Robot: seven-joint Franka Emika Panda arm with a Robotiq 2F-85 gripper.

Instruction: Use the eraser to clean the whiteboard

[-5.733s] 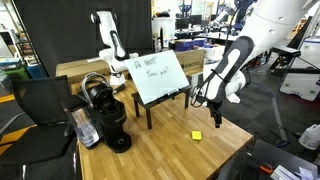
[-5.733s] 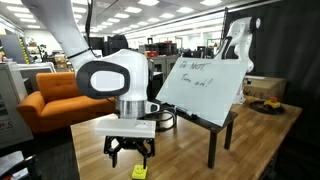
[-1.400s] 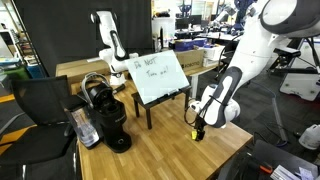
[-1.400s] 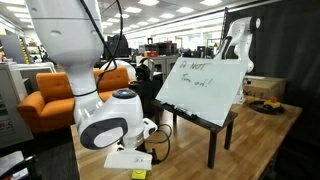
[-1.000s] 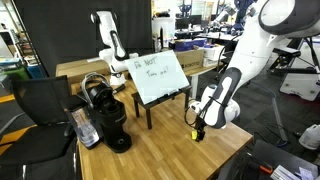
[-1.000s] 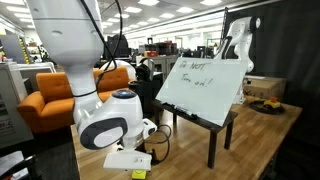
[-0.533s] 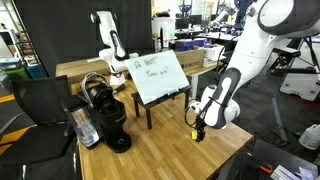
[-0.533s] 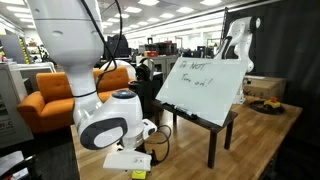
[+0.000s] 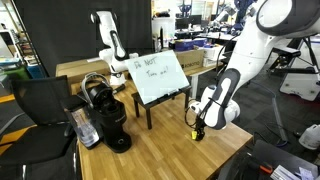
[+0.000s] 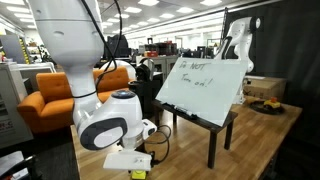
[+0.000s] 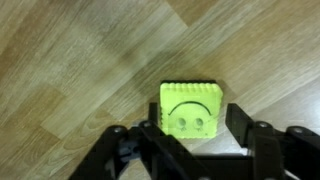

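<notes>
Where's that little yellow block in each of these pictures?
In an exterior view: the eraser low, right of centre.
In an exterior view: the eraser at the bottom edge, left of centre.
Wrist view: the eraser mid-frame, slightly right.
Shared landmark: the wooden table.

A pale wooden table [image 9: 150, 152] stands on dark grey floor [image 9: 268, 125]. A black curtain [image 9: 60, 30] hangs behind it. Elsewhere an orange sofa [image 10: 45, 105] (low and boxy) sits under rows of ceiling lights [image 10: 160, 8].
</notes>
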